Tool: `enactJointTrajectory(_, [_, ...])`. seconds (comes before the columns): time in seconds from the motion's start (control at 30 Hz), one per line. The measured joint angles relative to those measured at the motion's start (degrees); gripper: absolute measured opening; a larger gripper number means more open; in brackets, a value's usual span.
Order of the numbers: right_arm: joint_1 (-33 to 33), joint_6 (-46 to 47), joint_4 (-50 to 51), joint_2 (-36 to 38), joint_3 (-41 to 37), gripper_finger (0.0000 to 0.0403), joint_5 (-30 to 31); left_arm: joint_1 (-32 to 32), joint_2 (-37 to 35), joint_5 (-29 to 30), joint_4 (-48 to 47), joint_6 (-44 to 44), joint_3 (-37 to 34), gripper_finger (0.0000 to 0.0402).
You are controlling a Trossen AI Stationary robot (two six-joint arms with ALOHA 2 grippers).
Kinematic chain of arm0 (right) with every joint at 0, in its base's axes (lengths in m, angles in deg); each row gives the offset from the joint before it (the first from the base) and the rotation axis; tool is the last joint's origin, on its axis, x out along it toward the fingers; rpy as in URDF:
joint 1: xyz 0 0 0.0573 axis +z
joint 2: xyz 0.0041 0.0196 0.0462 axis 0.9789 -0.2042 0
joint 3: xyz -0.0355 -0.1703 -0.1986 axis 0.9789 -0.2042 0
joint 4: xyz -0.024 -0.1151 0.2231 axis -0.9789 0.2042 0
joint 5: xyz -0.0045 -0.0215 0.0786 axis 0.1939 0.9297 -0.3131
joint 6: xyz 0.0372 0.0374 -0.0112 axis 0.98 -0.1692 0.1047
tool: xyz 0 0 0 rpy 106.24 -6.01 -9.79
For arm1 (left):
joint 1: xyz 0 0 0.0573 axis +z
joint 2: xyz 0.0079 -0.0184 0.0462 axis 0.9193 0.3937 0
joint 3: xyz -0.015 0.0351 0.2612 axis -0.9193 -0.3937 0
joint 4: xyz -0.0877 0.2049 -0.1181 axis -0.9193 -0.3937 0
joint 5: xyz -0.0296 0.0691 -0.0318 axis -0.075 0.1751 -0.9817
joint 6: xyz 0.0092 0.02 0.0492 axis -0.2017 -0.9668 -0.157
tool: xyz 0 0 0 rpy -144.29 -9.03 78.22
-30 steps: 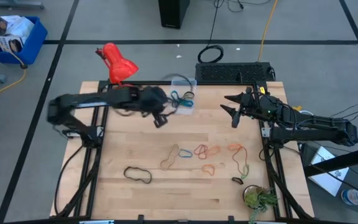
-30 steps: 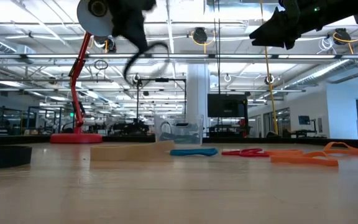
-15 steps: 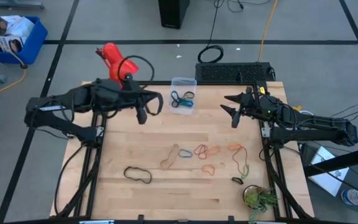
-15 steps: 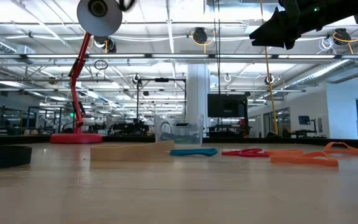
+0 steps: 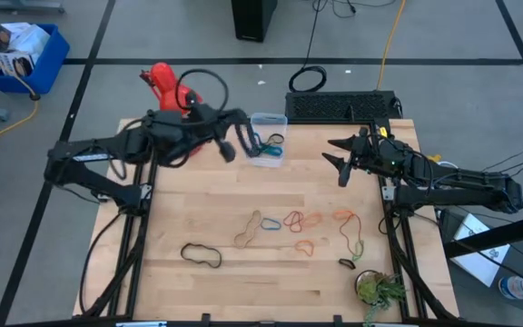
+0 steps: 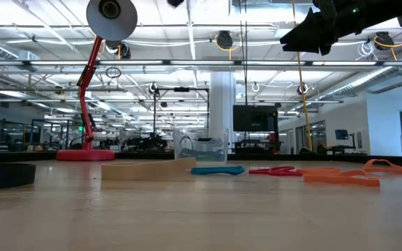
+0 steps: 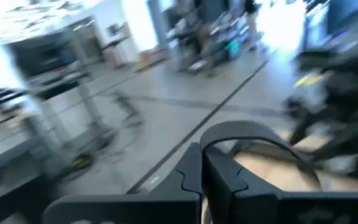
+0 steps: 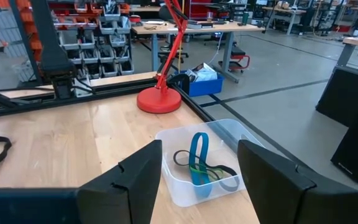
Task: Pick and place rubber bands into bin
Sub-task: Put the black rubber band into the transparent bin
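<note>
My left gripper [image 5: 229, 150] is high above the table's far side, just left of the clear bin [image 5: 268, 138], and is shut on a black rubber band [image 7: 253, 126]. The bin stands on the table and holds blue and black bands [image 8: 197, 158]. My right gripper [image 5: 338, 161] is open and empty, hovering to the bin's right; its view looks down on the bin [image 8: 229, 134]. Several loose bands lie flat mid-table: black [image 5: 201, 256], tan [image 5: 248, 229], blue [image 5: 269, 223], red [image 5: 293, 220], orange [image 5: 343, 216] and green [image 5: 355, 240]. My left gripper pinches the black band between its two shut fingers [image 7: 188, 177]. The band's loop [image 7: 211, 138] stands out past the fingertips in an open arch. It is lifted clear of the table. The view is blurred, so one strand or two cannot be told.
A red desk lamp [image 5: 166, 86] stands at the far left corner. A black grille [image 5: 341, 106] lies behind the table's far right. A small plant [image 5: 379, 289] sits at the near right corner. Bare wood lies along the table's left and near sides.
My left gripper, shut on the black band, has risen almost out of the low view's top. It swung back toward the table's left, then toward the far edge beside the bin. The band went with it.
</note>
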Motion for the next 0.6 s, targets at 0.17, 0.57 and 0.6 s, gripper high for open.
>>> enactJointTrajectory(0.17, [-0.02,0.04,-0.02,0.02,0.0,0.0208,0.02,1.98,4.06,1.72,-0.61,0.89,0.39,0.0004])
enactJointTrajectory(0.57, [0.01,0.06,-0.02,0.0,0.0,0.0208,0.02,8.25,18.31,1.65,-1.19,4.03,0.37,0.0004])
enactJointTrajectory(0.6, [-0.01,0.06,-0.02,0.0,0.0,0.0208,0.02,8.9,19.25,1.63,-1.16,4.16,0.37,0.0004])
